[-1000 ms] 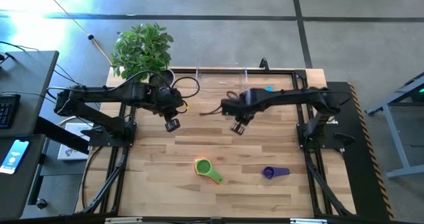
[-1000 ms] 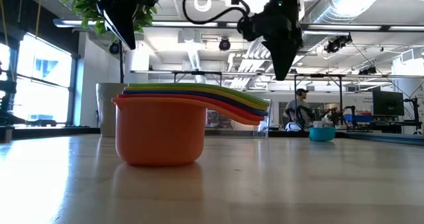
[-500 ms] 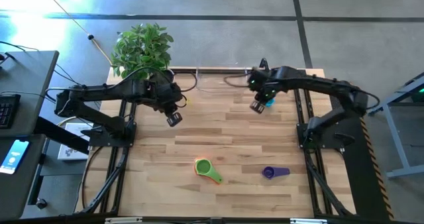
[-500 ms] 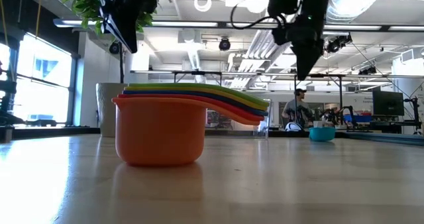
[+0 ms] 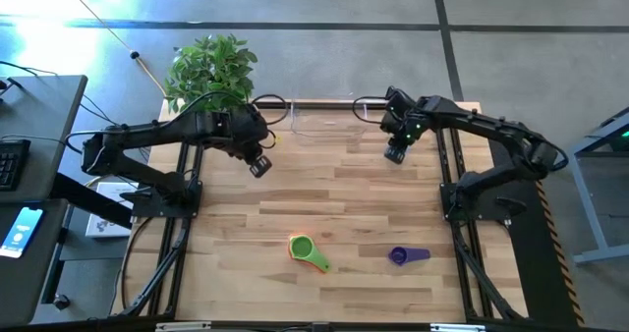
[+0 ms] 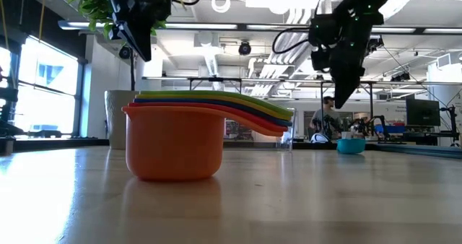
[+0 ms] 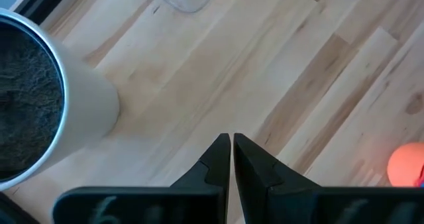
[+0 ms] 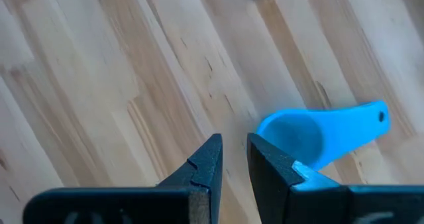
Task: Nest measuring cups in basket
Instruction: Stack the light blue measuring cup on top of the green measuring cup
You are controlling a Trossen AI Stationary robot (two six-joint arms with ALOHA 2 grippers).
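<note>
A nested stack of cups (image 5: pixel 308 251) sits on the table's near middle. It fills the low view as an orange cup (image 6: pixel 173 143) with coloured handles fanned above it. A purple cup (image 5: pixel 403 255) lies to its right. The light blue cup (image 8: pixel 311 134) rests on the wood near the far right, also in the low view (image 6: pixel 351 145). The clear basket (image 5: pixel 324 121) stands at the far edge. My right gripper (image 8: pixel 235 148), open by a narrow gap, hovers just beside and above the light blue cup (image 5: pixel 395 153). My left gripper (image 7: pixel 231 144) is shut, in the air near the plant pot (image 5: pixel 258 165).
A white plant pot (image 7: pixel 40 105) with a leafy plant (image 5: pixel 209 69) stands at the far left corner, close to my left gripper. Bare wood (image 5: pixel 334 199) lies between the basket and the cups. People and equipment show in the room beyond the table.
My right gripper has swung from the table's middle toward the far right, ending over the light blue cup. My left gripper has drifted a little toward the far edge. The cups and basket have stayed where they were.
</note>
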